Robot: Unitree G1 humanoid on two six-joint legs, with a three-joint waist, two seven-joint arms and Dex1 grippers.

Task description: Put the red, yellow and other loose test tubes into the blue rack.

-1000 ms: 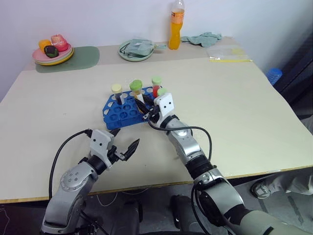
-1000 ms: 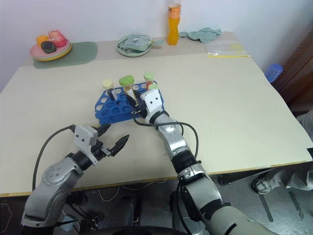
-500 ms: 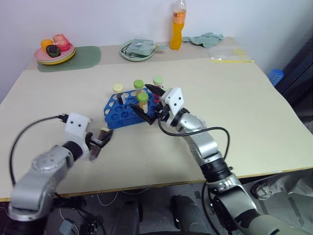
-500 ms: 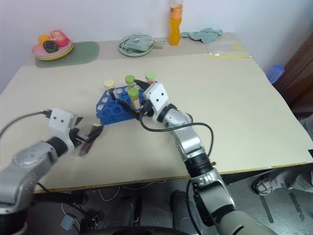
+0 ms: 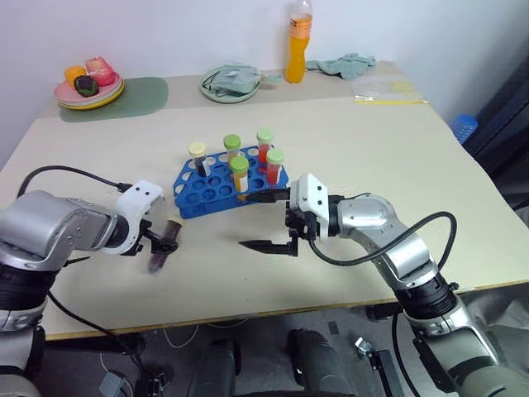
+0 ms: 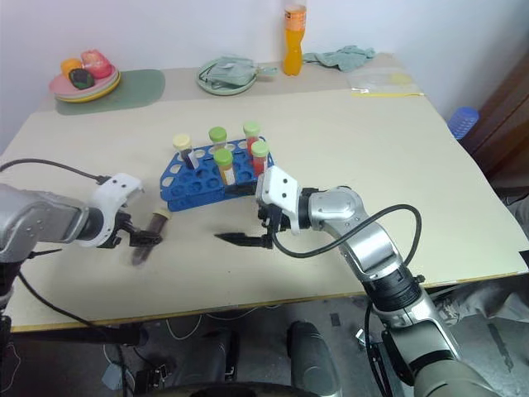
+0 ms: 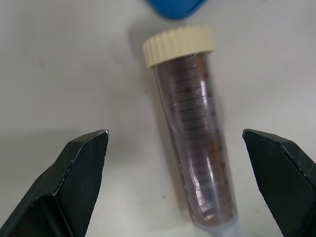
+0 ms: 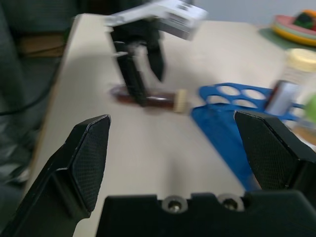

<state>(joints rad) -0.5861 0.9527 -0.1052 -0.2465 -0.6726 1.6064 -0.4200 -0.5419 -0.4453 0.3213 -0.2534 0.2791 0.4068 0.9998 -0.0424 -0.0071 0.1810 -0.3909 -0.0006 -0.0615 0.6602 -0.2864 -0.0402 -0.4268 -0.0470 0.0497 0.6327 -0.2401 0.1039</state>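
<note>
The bright blue plastic rack (image 5: 221, 187), a rectangle with a grid of round holes, sits near the middle of the pale beige table (image 5: 397, 174). Five capped tubes stand upright in it: a cream-capped one (image 5: 197, 155) at its far left end, a green-capped tube (image 5: 232, 147) behind, a green-capped tube of red liquid (image 5: 264, 145), a green-capped tube of yellow liquid (image 5: 240, 173) at the front, and another green-capped tube of red (image 5: 274, 165) at the right end. The remaining holes look empty.

One loose tube — clear plastic with a cream screw cap and dark brown contents (image 7: 195, 133) — lies flat on the table just off the rack's near left corner, its cap toward the rack. The left gripper (image 5: 162, 248) points down over it with its jaws spread wide, one black finger (image 7: 69, 182) on either side of the tube and clear of it.

The right gripper (image 5: 269, 222) hovers just in front of the rack, turned sideways toward the left arm, jaws wide apart and holding nothing.

Along the far edge stand a pink plate of toy food (image 5: 89, 89), a pale green dish (image 5: 228, 84) and an orange drink bottle (image 5: 298, 43).
</note>
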